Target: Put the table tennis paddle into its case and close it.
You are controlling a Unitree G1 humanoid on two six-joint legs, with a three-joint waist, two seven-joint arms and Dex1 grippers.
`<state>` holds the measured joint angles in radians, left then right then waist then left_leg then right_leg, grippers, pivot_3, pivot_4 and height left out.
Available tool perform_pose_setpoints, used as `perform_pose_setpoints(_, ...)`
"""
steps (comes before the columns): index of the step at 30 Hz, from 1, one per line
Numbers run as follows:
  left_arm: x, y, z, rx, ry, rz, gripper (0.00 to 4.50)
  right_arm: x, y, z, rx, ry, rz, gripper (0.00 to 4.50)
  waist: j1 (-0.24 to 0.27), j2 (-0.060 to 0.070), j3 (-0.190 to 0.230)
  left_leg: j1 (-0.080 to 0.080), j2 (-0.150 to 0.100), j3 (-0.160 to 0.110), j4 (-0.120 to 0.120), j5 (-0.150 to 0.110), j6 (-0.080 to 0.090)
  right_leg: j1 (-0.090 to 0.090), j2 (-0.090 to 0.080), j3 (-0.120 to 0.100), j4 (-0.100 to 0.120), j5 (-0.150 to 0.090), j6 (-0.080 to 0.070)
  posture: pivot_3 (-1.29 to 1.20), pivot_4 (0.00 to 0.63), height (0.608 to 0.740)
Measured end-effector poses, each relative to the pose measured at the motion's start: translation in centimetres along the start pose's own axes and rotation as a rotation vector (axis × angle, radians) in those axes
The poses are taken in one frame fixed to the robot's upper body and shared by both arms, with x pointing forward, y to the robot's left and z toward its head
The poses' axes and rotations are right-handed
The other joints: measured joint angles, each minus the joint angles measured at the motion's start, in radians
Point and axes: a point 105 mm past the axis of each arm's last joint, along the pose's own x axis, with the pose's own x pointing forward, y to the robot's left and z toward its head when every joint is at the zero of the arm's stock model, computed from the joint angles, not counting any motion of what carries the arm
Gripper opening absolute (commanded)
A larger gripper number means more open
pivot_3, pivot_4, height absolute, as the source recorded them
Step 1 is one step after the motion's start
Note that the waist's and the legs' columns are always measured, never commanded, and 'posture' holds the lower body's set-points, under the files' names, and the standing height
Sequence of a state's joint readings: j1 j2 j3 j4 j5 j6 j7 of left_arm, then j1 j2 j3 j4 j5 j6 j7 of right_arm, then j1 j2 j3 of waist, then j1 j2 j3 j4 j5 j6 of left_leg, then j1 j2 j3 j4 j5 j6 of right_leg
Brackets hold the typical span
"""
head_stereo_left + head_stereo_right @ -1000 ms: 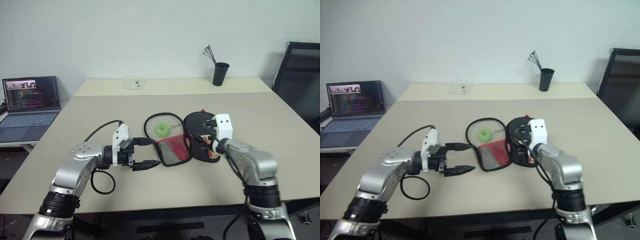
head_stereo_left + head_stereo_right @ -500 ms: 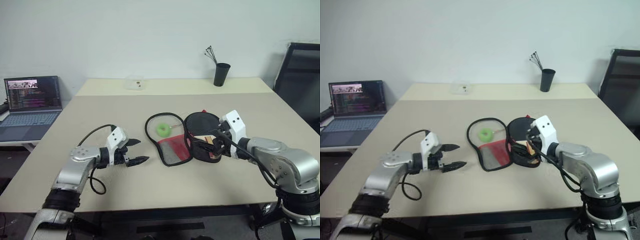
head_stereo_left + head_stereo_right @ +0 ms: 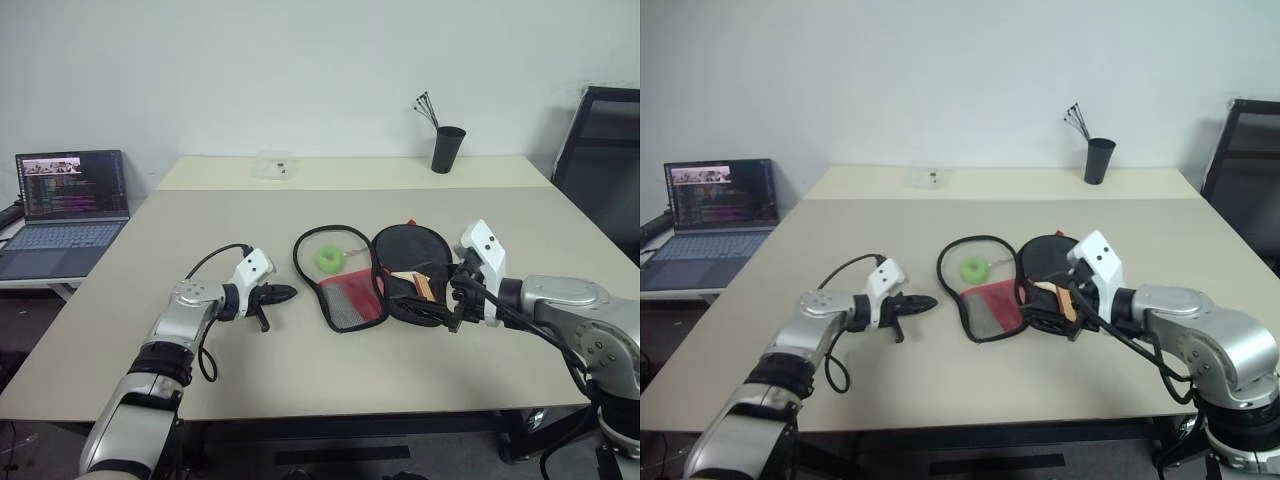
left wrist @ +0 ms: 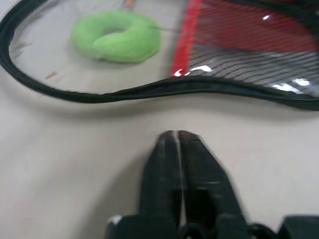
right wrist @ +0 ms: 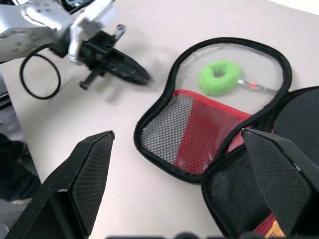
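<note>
The case (image 3: 375, 280) lies unzipped mid-table with the paddle (image 3: 418, 283) in its right half. Left gripper (image 3: 283, 294), pressed together, sits just off the case's edge; right gripper (image 3: 455, 300) is spread wide beside the paddle.

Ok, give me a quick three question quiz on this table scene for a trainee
1. True or false: the left claw is shut with nothing between its fingers.
2. Which side of the case carries the green ring? A) the open flap lying flat B) the half with the paddle in it
3. Fill in: the right claw is ____.

Key: 1 true; 2 A; 3 open
</note>
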<state>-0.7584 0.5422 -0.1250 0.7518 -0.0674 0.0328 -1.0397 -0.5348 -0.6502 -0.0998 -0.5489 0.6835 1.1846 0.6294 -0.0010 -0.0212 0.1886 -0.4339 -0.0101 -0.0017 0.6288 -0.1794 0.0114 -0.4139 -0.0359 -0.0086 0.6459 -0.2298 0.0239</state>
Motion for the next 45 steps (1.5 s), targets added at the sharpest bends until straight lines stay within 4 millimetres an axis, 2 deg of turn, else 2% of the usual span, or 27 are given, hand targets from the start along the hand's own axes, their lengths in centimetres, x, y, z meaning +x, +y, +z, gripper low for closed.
perform_pose_setpoints(5,2.2,-0.2,0.4,0.018,0.012,-0.004,0.03,0.0,-0.1,0.2,-0.009,-0.013,-0.009,4.5,0.002,0.0,0.0,-0.001,0.0,0.0,0.0,0.0,0.0,0.0,0.0,0.0,0.0,0.0,0.0,0.0,0.15,0.74)
perform_pose_setpoints(18,5.7,-1.5,2.4,-0.006,-0.059,-0.029,0.03,-0.4,-0.6,-0.4,-0.004,0.006,-0.046,4.5,0.009,-0.001,0.0,-0.001,-0.001,-0.001,0.001,0.0,0.0,0.001,0.0,-0.001,0.0,0.0,0.001,0.0,0.15,0.74)
perform_pose_setpoints(22,5.6,-0.9,5.0,0.058,-0.116,-0.037,0.03,-1.6,-1.6,-0.5,-0.012,0.01,-0.101,4.5,0.009,-0.002,0.001,-0.001,-0.001,0.0,0.001,0.0,0.0,0.0,0.0,-0.001,0.0,0.0,0.001,0.0,0.15,0.74)
perform_pose_setpoints(26,5.5,-0.2,9.4,0.139,-0.198,-0.042,0.03,-2.8,-2.4,-0.6,-0.016,0.021,-0.148,4.5,0.01,-0.002,0.001,-0.001,-0.001,0.0,0.001,0.0,0.0,0.001,0.0,-0.001,0.0,0.0,0.001,0.0,0.15,0.74)
perform_pose_setpoints(28,6.0,-0.5,11.5,0.177,-0.242,-0.055,0.03,-3.4,-2.8,-1.0,-0.009,0.036,-0.174,4.5,0.013,-0.002,0.001,-0.001,-0.001,0.0,0.001,0.0,0.0,0.001,0.0,-0.001,-0.001,0.0,0.001,0.0,0.15,0.74)
perform_pose_setpoints(31,7.1,-1.6,13.5,0.201,-0.278,-0.09,0.03,-4.4,-3.5,-1.1,-0.006,0.041,-0.215,4.5,0.013,-0.003,0.001,-0.001,-0.002,0.0,0.001,0.0,0.0,0.001,0.0,-0.001,-0.001,0.0,0.001,0.0,0.15,0.74)
perform_pose_setpoints(38,11.3,-5.0,13.7,0.126,-0.242,-0.134,0.03,-6.4,-5.0,-2.2,0.056,0.061,-0.351,4.5,0.01,-0.003,0.002,-0.001,-0.002,0.001,0.001,0.0,0.0,0.0,0.001,0.0,0.0,0.0,0.001,0.0,0.15,0.74)
perform_pose_setpoints(45,11.8,-4.6,13.6,0.128,-0.213,-0.075,0.03,-6.4,-6.1,-3.1,0.116,0.067,-0.418,4.5,0.001,-0.004,0.002,-0.001,-0.001,0.001,0.001,0.0,0.0,0.0,0.002,0.0,0.0,0.001,0.002,0.0,0.15,0.74)
